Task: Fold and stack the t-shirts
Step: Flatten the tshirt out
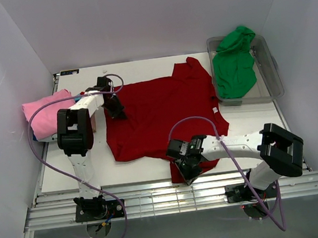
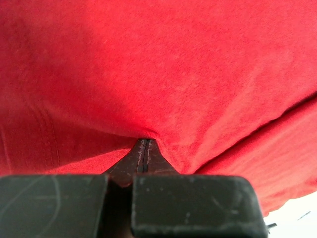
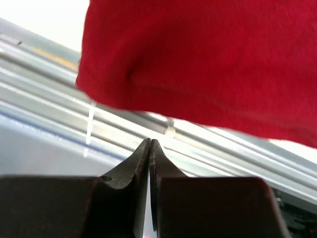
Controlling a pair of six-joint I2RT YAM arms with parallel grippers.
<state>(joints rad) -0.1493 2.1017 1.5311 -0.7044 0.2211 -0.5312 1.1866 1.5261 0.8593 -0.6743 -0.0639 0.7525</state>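
red short-sleeved cloth t-shirt point(image 1: 158, 110) spread flat across the middle of the white tabletop point(image 1: 253, 128). long axis roughly 9 to 3 o'clock, small white tag at the 3 o'clock edge. one flap jutting toward 1 o'clock, another reaching the table's near edge at 6 o'clock, by the metal rails point(image 1: 158, 203).

bare tabletop in a strip along 12 o'clock, at the 5 o'clock corner and near 7 o'clock. white walls close on the 9, 12 and 3 o'clock sides.

clear plastic tub point(image 1: 274, 81) at 2 o'clock, holding a crumpled green cloth t-shirt point(image 1: 234, 69), part of it up over the far rim. folded pink cloth t-shirt point(image 1: 45, 115) at 9 o'clock, on the table's edge.

left gripper point(image 1: 116, 108) at the red shirt's 9 o'clock edge, fingers pressed together, a pucker of red cloth pinched at the tips. right gripper point(image 1: 187, 170) at the 6 o'clock flap, fingers closed to a hairline with nothing between them, red cloth just beyond the tips and apart from them.
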